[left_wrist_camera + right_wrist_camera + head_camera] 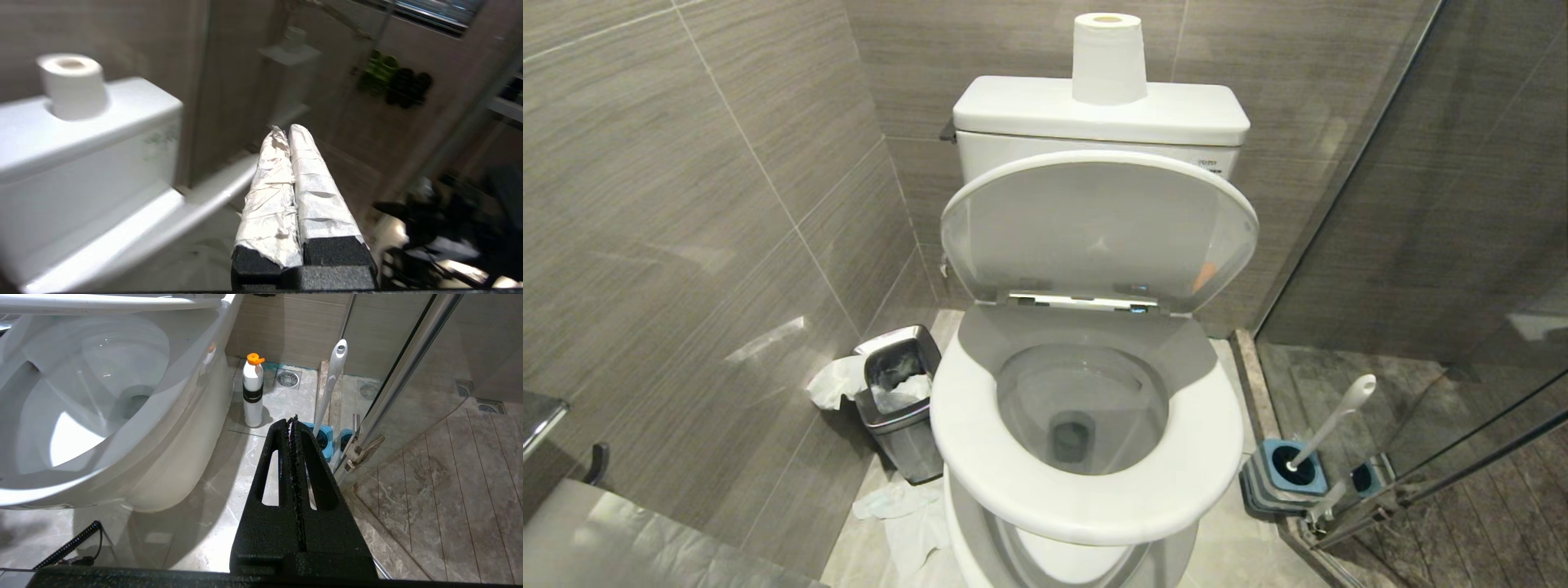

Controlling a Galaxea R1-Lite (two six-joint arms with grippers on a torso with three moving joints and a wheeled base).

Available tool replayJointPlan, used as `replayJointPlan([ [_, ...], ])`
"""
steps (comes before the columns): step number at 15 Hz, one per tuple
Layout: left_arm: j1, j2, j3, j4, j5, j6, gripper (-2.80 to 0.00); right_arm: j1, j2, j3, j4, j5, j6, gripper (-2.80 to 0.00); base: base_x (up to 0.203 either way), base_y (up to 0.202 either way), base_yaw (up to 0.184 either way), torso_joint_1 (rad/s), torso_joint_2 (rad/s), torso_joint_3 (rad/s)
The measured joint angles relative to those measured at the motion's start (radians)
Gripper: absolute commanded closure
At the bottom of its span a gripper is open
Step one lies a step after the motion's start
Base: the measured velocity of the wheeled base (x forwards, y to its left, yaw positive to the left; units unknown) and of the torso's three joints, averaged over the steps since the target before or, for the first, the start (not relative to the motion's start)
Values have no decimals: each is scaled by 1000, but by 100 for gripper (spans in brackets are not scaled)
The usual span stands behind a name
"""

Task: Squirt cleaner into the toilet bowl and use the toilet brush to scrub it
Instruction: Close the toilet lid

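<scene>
The white toilet bowl [1029, 392] stands in the middle with its seat down and lid [1098, 229] raised; it also fills one side of the right wrist view [175, 428]. The toilet brush [1327, 425] leans in its blue holder [1286, 482] on the floor to the bowl's right. A white bottle with an orange cap [253, 392] stands by the bowl's base; I cannot tell whether it holds the cleaner. My left gripper [286, 128], its fingers wrapped in white tape, is shut and empty, up beside the cistern. My right gripper [293, 418] is shut and empty, low over the floor, short of the brush handle [333, 384]. Neither arm shows in the head view.
A steel waste bin [898, 400] with tissue sits left of the bowl, and more paper [907, 514] lies on the floor. A paper roll [1107, 57] stands on the cistern. A glass shower partition [1421, 286] closes off the right, just behind the brush. Tiled walls are close.
</scene>
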Motion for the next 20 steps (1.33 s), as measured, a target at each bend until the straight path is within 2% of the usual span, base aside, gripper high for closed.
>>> replayJointPlan([
  [1, -7, 25, -49, 3, 59, 17, 0, 0, 0, 0, 0, 0, 0, 0, 0, 0, 0, 0, 0, 0],
  [2, -23, 55, -95, 16, 150, 55, 0, 0, 0, 0, 0, 0, 0, 0, 0, 0, 0, 0, 0, 0],
  [4, -83, 103, -145, 43, 380, 165, 0, 0, 0, 0, 0, 0, 0, 0, 0, 0, 0, 0, 0, 0],
  [6, -142, 144, -167, 64, 647, 300, 0, 0, 0, 0, 0, 0, 0, 0, 0, 0, 0, 0, 0, 0],
  [7, -158, 160, -170, 100, 750, 347, 0, 0, 0, 0, 0, 0, 0, 0, 0, 0, 0, 0, 0, 0],
  [8, -166, 171, -172, 149, 809, 364, 0, 0, 0, 0, 0, 0, 0, 0, 0, 0, 0, 0, 0, 0],
  [10, -177, 194, -172, 284, 834, 395, 0, 0, 0, 0, 0, 0, 0, 0, 0, 0, 0, 0, 0, 0],
  [11, -181, 208, -172, 332, 842, 432, 0, 0, 0, 0, 0, 0, 0, 0, 0, 0, 0, 0, 0, 0],
  [13, -189, 235, -170, 371, 863, 526, 0, 0, 0, 0, 0, 0, 0, 0, 0, 0, 0, 0, 0, 0],
  [14, -209, 247, -172, 372, 858, 543, 0, 0, 0, 0, 0, 0, 0, 0, 0, 0, 0, 0, 0, 0],
  [18, -322, 298, -177, 394, 825, 541, 0, 0, 0, 0, 0, 0, 1, 0, 0, 0, 0, 0, 0, 0],
  [20, -374, 327, -177, 394, 825, 505, 0, 0, 0, 0, 0, 0, 0, 0, 0, 0, 0, 0, 0, 0],
])
